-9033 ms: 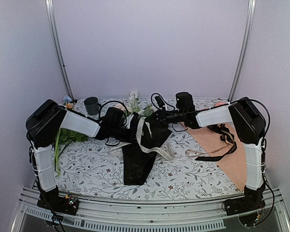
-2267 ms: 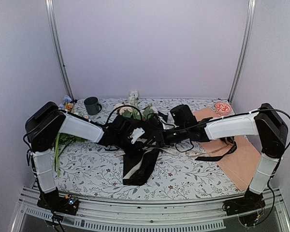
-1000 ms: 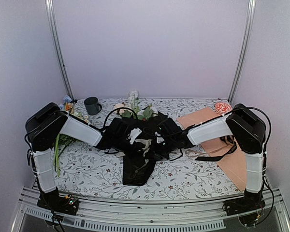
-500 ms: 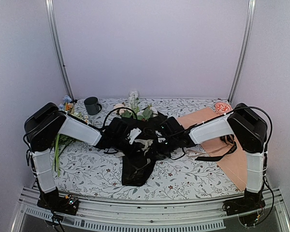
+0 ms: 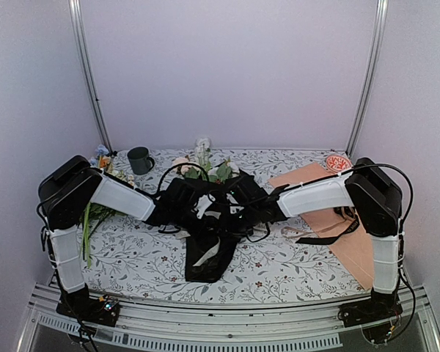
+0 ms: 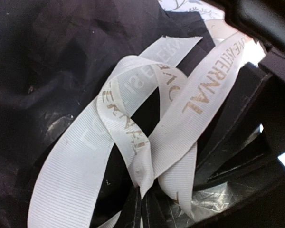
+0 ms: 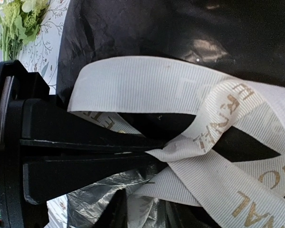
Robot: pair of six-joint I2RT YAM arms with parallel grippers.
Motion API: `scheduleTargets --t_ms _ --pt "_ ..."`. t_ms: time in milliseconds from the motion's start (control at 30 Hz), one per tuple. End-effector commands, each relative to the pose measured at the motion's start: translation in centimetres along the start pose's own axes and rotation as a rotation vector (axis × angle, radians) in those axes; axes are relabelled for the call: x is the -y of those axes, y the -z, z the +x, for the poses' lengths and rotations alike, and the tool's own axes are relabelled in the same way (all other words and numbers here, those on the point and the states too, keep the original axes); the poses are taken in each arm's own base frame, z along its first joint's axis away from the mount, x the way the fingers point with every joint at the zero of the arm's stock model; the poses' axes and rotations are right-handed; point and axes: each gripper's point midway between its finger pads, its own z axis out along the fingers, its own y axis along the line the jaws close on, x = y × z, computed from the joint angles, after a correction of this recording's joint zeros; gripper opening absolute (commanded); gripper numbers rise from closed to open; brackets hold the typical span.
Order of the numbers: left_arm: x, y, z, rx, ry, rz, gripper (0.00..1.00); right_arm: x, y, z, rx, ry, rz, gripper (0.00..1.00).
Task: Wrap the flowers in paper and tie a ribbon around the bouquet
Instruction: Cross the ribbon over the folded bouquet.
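Two robot arms meet over the middle of a floral-patterned tabletop point(image 5: 132, 257). The wrapping looks done: the bouquet point(image 5: 202, 268) lies there as a cone of black paper point(image 6: 52, 57), its narrow end towards the front edge of the table. The flowers point(image 5: 205, 172), pale blooms with green leaves, stick out of the far end.

The cream ribbon point(image 6: 199, 90), printed with gold lettering, lies on the paper in loose crossed loops. The left fingers point(image 6: 133, 216) are pressed together, pinching the ribbon where its strands cross. The right fingers point(image 7: 117, 213) stand partly apart on either side of the ribbon just beside that crossing, not clamping it.

The tie seems only half made: the loops are slack, and no tight knot or bow shows. Whether the ribbon passes under the cone cannot be seen.
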Motion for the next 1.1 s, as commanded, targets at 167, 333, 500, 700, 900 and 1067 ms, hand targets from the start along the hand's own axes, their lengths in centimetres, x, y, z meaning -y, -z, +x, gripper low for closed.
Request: scheduleTargets --t_ms 167,333,500,700,900,1067 --pt "0.1 -0.5 2.8 -0.087 0.042 0.010 0.03 1.9 -0.7 1.0 -0.028 0.000 0.099 0.00" --pt "0.8 0.7 0.9 -0.037 0.037 0.032 0.14 3.1 -0.2 1.4 -0.039 -0.046 0.074 0.00" --pt "1.5 2.8 -2.1 0.040 0.025 0.032 0.32 4.2 -0.3 1.7 -0.054 -0.095 0.029 0.00" --pt "2.4 5.4 -4.9 0.076 -0.010 0.031 0.47 5.0 -0.5 2.4 -0.075 -0.113 0.018 0.00" --pt "2.7 7.5 -6.5 0.100 -0.017 0.021 0.55 4.9 -0.6 2.4 -0.081 -0.101 0.001 0.00" --pt "-2.7 7.3 -6.6 0.060 0.049 -0.220 0.39 4.7 -0.7 2.5 -0.087 -0.084 -0.015 0.00"
